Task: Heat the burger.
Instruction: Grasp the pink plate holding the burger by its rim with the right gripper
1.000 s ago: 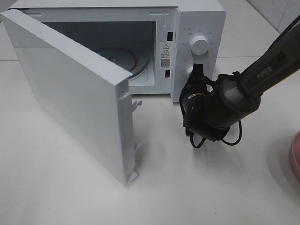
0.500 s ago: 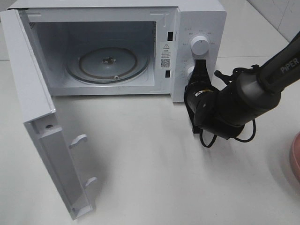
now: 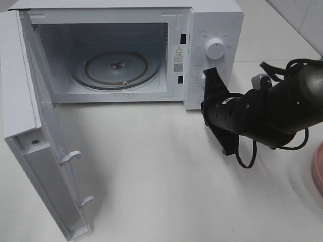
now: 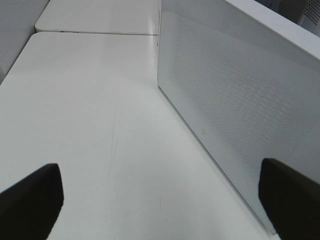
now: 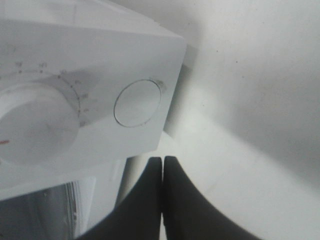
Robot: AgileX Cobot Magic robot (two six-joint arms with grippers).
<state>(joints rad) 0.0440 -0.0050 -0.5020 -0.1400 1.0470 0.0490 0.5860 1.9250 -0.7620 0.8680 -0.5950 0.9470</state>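
Observation:
The burger is out of view in every frame. The white microwave (image 3: 212,20) stands at the back with its door (image 3: 20,101) swung wide to the left, baring the empty glass turntable (image 3: 116,68). My right gripper (image 3: 209,75) is shut with nothing in it, its tip just in front of the control panel's lower part. The right wrist view has the shut fingers (image 5: 162,200) pressed together a little off the round button (image 5: 137,103), with the dial (image 5: 35,122) beside it. My left gripper (image 4: 160,200) stands open over bare table, next to the door's dotted face (image 4: 240,115).
The rim of a pink plate (image 3: 318,171) shows at the right edge. The open door sticks out toward the table's front left. The right arm's cable (image 3: 247,154) loops down close to the table. White table (image 3: 166,191) lies in front of the microwave.
The microwave door has swung from half open to wide open on the left. My right arm has pulled back to the right and lower, still shut near the panel.

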